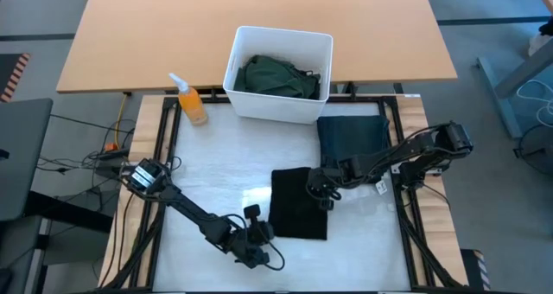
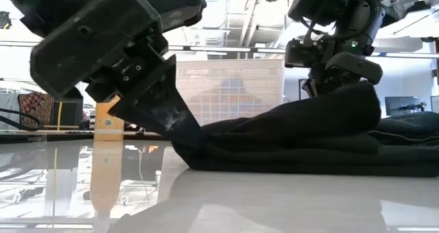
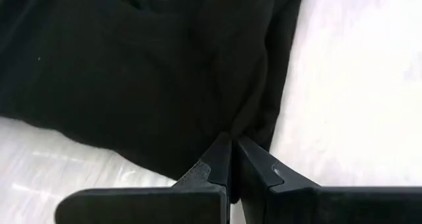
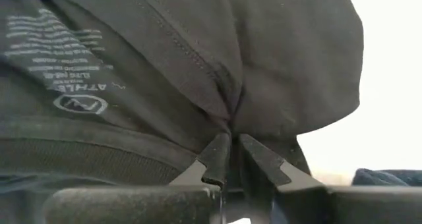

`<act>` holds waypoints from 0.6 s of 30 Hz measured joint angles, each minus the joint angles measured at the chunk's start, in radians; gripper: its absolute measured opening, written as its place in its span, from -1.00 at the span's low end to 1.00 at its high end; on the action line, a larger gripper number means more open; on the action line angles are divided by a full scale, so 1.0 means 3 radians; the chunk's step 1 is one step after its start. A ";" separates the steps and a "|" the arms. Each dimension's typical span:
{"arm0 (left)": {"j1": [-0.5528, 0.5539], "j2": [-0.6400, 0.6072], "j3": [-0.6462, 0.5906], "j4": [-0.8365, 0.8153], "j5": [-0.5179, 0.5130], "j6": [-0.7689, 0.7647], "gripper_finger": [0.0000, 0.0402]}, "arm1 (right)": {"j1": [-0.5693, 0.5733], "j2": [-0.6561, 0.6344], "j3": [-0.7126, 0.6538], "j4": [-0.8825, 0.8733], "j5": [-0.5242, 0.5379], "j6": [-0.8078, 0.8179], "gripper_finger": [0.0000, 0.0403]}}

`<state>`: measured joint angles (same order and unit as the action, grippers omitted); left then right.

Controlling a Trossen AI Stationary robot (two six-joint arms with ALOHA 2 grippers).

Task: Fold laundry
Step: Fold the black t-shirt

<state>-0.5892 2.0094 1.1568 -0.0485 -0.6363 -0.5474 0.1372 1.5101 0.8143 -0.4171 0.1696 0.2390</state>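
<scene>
A black garment [image 1: 298,206] of the laundry lies folded on the white table, right of the middle. My left gripper [image 1: 262,234] is shut on its near left corner and fills the left of the low view [image 2: 186,131]. My right gripper [image 1: 325,187] is shut on its right edge, toward the far side. A second dark folded garment [image 1: 352,138] lies flat just beyond it. A dark green garment [image 1: 276,76] sits in the white bin [image 1: 238,45]. My left gripper pinches the black garment's edge at its corner [image 3: 249,126] between its two fingers. The fingers slant down from the table's left. The cloth there is a little raised [image 2: 199,138]; the rest lies on the table. My right gripper pinches a fold of the black garment [image 4: 227,115] between its two fingers, close to the printed label. It comes slanting down from the right. The cloth under it is drawn up into a hump [image 2: 346,99], with the rest on the table.
An orange spray bottle [image 1: 190,100] stands at the far left, beside the bin. A wooden desk [image 1: 155,35] lies beyond the table. Bare white tabletop [image 1: 216,169] spreads left of the black garment.
</scene>
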 joint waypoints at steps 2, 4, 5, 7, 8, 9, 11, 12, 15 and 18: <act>0.0000 0.0000 0.0000 0.0027 -0.0001 0.0055 -1.00 | 0.0017 -0.0019 0.0003 0.0069 -0.0005 -0.0005 -0.71; 0.0001 0.0001 -0.0001 0.0026 -0.0003 0.0082 -1.00 | 0.0020 -0.0056 0.0074 0.0059 -0.0041 -0.0029 -0.70; 0.0001 0.0002 -0.0001 0.0024 -0.0002 0.0088 -1.00 | 0.0021 -0.0084 0.0130 0.0019 -0.0044 -0.0055 -0.69; 0.0000 0.0003 -0.0001 0.0020 -0.0001 0.0089 -1.00 | 0.0026 -0.0156 0.0254 -0.0135 -0.0045 -0.0096 -0.66; 0.0000 0.0003 -0.0001 0.0012 -0.0001 0.0089 -1.00 | 0.0030 -0.0192 0.0310 -0.0242 -0.0046 -0.0100 -0.64; 0.0000 0.0004 -0.0001 -0.0001 -0.0002 0.0089 -1.00 | 0.0041 -0.0228 0.0367 -0.0352 -0.0046 -0.0100 -0.61; -0.0005 0.0004 -0.0001 -0.0015 -0.0017 0.0089 -1.00 | 0.0077 -0.0301 0.0448 -0.0516 -0.0052 -0.0099 -0.54; -0.0006 0.0004 -0.0001 -0.0016 -0.0026 0.0091 -1.00 | 0.0105 -0.0338 0.0466 -0.0574 -0.0087 -0.0092 -0.50; -0.0006 0.0005 -0.0001 -0.0016 -0.0047 0.0116 -1.00 | 0.0253 -0.0422 0.0473 -0.0584 -0.0240 -0.0041 -0.33; -0.0006 0.0006 -0.0001 -0.0016 -0.0053 0.0215 -1.00 | 0.0510 -0.0435 0.0473 -0.0507 -0.0329 0.0075 -0.15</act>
<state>-0.5910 2.0113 1.1564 -0.0532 -0.6521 -0.4830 0.2900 1.3795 0.9562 -0.5692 0.0708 0.2616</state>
